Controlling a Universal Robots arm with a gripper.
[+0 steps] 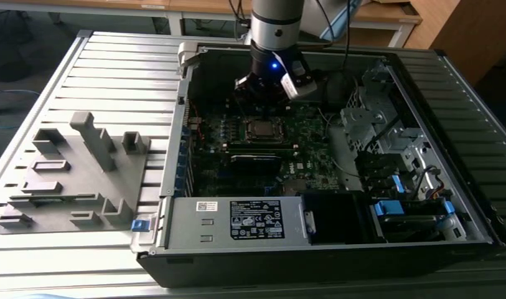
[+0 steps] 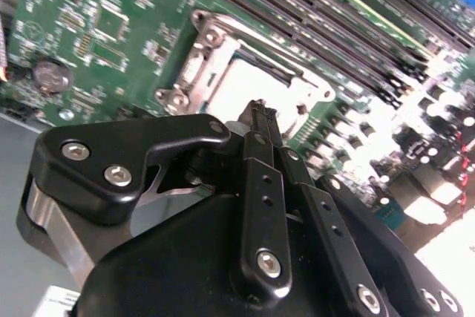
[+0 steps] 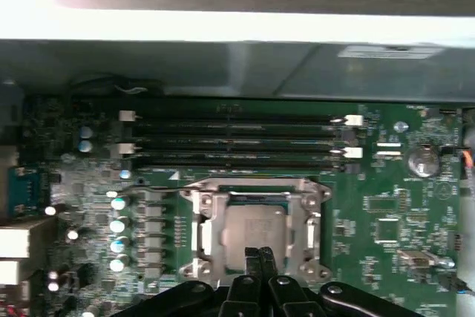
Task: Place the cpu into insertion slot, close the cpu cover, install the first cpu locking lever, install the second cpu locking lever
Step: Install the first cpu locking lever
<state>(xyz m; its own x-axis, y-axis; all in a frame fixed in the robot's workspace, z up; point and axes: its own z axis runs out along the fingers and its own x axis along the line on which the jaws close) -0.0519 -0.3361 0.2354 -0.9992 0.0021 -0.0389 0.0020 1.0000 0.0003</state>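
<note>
The cpu, a dull silver square, lies in the insertion slot on the green motherboard. The silver cpu cover lies flat around the chip's edges. My gripper hangs just above the near edge of the chip, its thin black fingers shut together with nothing between them. In the second wrist view the gripper points down at the cpu and cover. In the exterior view the gripper stands over the cpu inside the open computer case. I cannot make out how the locking levers lie.
Long black memory slots run beside the socket. A black card and the power supply lie nearer the case front. Drive cages stand at the exterior view's right. A grey fixture tray sits outside the case at the left.
</note>
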